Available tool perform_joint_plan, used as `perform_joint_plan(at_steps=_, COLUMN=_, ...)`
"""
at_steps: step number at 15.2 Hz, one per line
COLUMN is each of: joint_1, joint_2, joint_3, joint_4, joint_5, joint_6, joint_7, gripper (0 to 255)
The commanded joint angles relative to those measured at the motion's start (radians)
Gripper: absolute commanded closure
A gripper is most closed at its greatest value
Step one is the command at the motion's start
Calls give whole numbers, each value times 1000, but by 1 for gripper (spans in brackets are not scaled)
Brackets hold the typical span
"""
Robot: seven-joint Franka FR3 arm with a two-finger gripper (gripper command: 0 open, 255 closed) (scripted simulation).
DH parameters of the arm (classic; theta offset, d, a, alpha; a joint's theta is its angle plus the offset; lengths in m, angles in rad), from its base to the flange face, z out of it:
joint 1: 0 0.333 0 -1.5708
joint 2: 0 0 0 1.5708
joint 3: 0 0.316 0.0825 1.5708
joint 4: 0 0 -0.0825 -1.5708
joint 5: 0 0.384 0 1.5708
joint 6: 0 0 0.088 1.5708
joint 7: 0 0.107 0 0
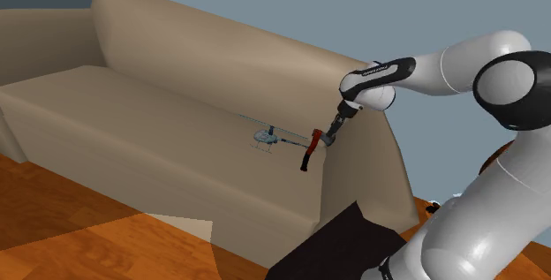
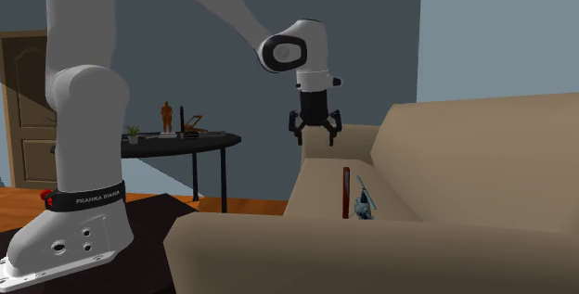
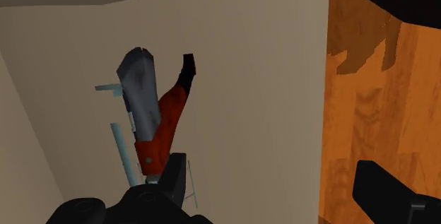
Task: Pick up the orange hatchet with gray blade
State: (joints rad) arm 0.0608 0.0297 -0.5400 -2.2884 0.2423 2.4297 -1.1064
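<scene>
The hatchet (image 3: 161,127) has a red-orange handle with a black end and a grey blade (image 3: 140,92). It lies on the beige sofa seat (image 1: 159,137), close to the armrest. My gripper (image 3: 279,187) is open and hangs well above it and off to one side. One finger (image 3: 173,180) is over the hatchet's head end and the other finger (image 3: 385,191) is over the floor past the seat's edge. In the shoulder view the gripper (image 1: 332,135) looks right by the hatchet (image 1: 309,152). In the second exterior view the gripper (image 2: 315,137) hovers above the hatchet (image 2: 346,193), apart from it.
A pale blue, thin-framed object (image 1: 265,136) lies on the seat just beyond the hatchet. The sofa's backrest (image 1: 221,49) and armrest (image 1: 371,163) close in the spot. Wooden floor (image 3: 374,95) lies past the seat edge. A dark side table (image 2: 186,144) with small ornaments stands behind the arm.
</scene>
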Motion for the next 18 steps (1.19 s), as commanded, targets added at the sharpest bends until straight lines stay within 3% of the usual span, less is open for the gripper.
perform_joint_plan(at_steps=1, joint_1=-13, joint_2=96, joint_3=-2, joint_4=60, joint_5=92, joint_6=17, joint_7=-114, gripper=0)
perform_joint_plan(at_steps=5, joint_1=-81, joint_2=272, joint_3=42, joint_4=201, joint_5=236, joint_6=19, joint_7=-288, gripper=0)
perform_joint_plan(at_steps=8, joint_1=-141, joint_2=392, joint_3=85, joint_4=318, joint_5=307, joint_6=11, joint_7=-383, gripper=0)
perform_joint_plan(at_steps=18, joint_1=-171, joint_2=464, joint_3=127, joint_4=317, joint_5=371, joint_6=74, joint_7=-437, gripper=0)
